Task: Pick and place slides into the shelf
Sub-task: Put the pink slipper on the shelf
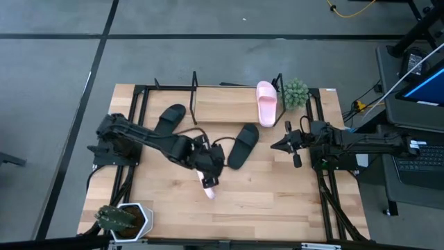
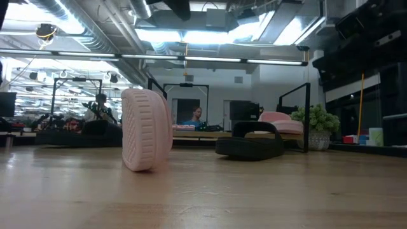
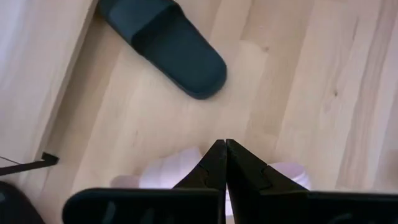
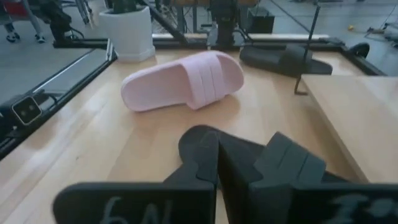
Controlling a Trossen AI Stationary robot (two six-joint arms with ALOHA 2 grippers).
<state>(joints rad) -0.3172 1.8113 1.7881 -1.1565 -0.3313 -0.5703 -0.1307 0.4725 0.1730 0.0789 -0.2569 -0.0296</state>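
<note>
A pale pink slide [image 1: 209, 187] sits at mid-table under my left gripper [image 1: 208, 171], which is shut above it. In the low view this slide [image 2: 146, 130] stands tipped up, its sole facing left. A second pink slide [image 1: 266, 103] lies on the right end of the shelf's [image 1: 223, 104] wooden board. One black slide [image 1: 243, 145] lies flat on the table in front of the shelf. The other black slide [image 1: 168, 119] lies to the shelf's left. My right gripper [image 1: 286, 146] is shut and hovers right of the nearer black slide [image 4: 199, 143], touching nothing. My left gripper points down at the pink slide from above, fingers [image 3: 214, 163] closed together, with pink [image 3: 168, 173] showing on both sides of them. The fingers pinch no part of the slide. The slide is tipped up, with its lower edge [image 2: 141, 166] on the tabletop.
A small green plant [image 1: 296, 92] stands at the shelf's right end. A cactus in a white pot [image 1: 123, 218] sits at the near left corner. Black frames [image 1: 326, 177] run along both table sides. Bare wood lies between the slides and the near edge. People show in the room beyond.
</note>
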